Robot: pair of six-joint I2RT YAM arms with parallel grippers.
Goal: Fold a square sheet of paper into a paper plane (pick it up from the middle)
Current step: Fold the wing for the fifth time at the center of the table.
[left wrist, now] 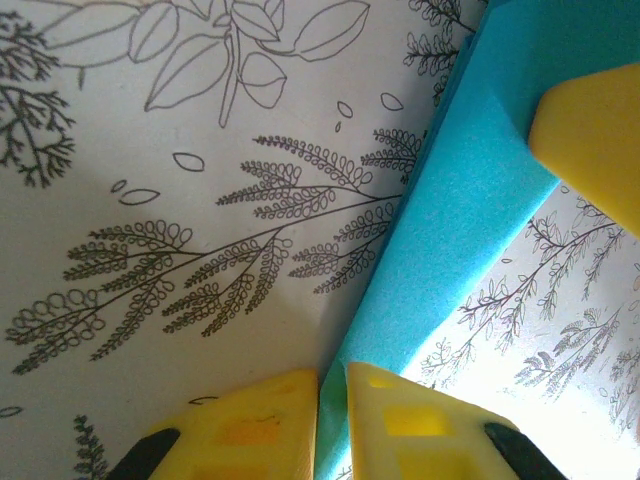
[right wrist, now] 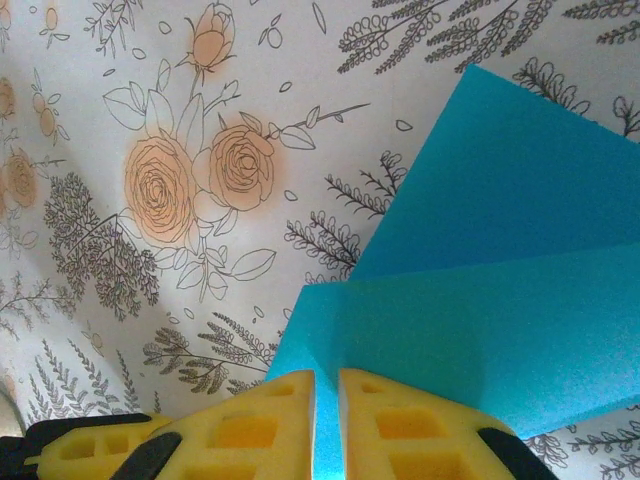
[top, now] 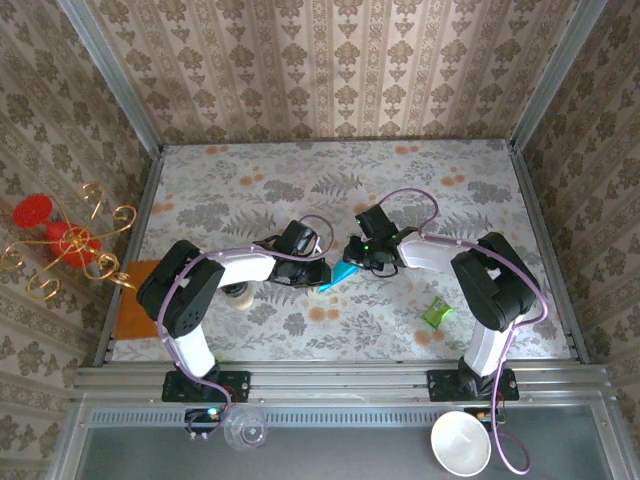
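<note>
A table (top: 300, 170) covered in a pale cloth printed with grey ferns and orange roses fills the floor of a booth whose three walls (top: 330, 70) carry beige damask-striped wallpaper, with metal rails along the edges. Two black-and-white arms reach in from the near rail and meet over one thin teal-blue sheet of paper (top: 343, 273), which lies partly folded on the cloth near the table's middle, one layer lapping over another. The left gripper (top: 322, 272) comes at this paper from the left, and the wrist view shows its yellow fingers (left wrist: 250, 420) clenched on the paper's edge. The right gripper (top: 355, 255) comes from the right and slightly beyond, and its fingers (right wrist: 400, 420) likewise pinch the sheet. One flat orange mat (top: 135, 300) sits far left of the paper, at the table's edge. One white bowl (top: 461, 443) and one clear cup (top: 245, 430) stand nearer than the paper, below the rail. One red-and-gold wire ornament (top: 65, 240) hangs on the left wall. One small green crumpled wrapper (top: 436, 313) lies right of the paper, well apart.
</note>
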